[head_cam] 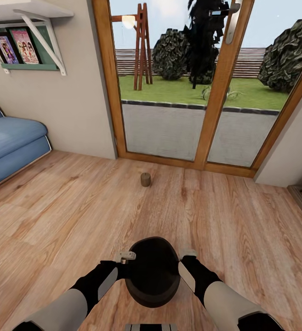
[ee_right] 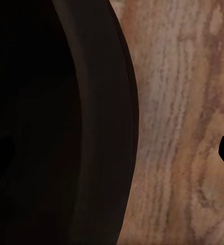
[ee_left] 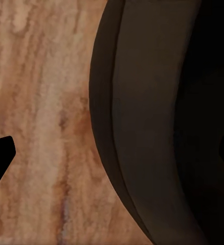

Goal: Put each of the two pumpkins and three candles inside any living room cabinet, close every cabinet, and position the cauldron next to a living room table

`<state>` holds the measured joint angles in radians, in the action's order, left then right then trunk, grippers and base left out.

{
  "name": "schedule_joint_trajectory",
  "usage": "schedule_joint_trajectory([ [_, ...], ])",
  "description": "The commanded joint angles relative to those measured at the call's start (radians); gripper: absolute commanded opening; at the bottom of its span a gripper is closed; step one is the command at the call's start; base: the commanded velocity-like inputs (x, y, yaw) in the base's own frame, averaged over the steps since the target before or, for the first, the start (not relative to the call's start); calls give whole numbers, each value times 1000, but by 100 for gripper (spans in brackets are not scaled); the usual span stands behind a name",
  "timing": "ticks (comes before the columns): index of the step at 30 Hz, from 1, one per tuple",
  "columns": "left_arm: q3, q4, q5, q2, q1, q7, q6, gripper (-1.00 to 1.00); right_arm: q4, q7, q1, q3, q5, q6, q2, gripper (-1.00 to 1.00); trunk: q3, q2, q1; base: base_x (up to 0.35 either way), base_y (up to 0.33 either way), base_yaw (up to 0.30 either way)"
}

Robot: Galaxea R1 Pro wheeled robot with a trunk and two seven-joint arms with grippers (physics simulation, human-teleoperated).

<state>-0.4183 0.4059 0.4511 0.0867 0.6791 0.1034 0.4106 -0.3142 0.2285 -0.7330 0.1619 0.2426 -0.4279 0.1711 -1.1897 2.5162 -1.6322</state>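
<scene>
Cauldron (head_cam: 152, 271) sits near, centre, above the floor (head_cam: 77, 207), rim between both arms' jaws, 1 per side, grip uncertain; keep level w/ even pressure; candle (head_cam: 145, 179) far ahead.

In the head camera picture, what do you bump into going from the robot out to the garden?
Cauldron between the two grippers → bare wooden floor → small candle → glass doors → grass and bushes outside.
</scene>
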Motion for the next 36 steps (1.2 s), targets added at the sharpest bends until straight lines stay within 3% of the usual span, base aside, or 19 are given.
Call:
schedule_joint_trajectory([
  [1,-7,2,11,-1,0,9,4,100,-2,8,0,8,11,-5,-1,-100,-1,0,0,0,0,0],
  [2,-7,2,11,-1,0,9,4,100,-2,8,0,8,11,-5,-1,-100,-1,0,0,0,0,0],
  [3,-6,2,11,-1,0,9,4,-100,-2,8,0,8,11,-5,-1,-100,-1,0,0,0,0,0],
  [27,-7,2,11,-1,-1,10,-17,-100,-2,8,0,8,14,-5,-1,-100,-1,0,0,0,0,0],
  [36,2,2,11,-1,0,52,-18,-100,-2,8,0,8,14,-5,-1,-100,-1,0,0,0,0,0],
])
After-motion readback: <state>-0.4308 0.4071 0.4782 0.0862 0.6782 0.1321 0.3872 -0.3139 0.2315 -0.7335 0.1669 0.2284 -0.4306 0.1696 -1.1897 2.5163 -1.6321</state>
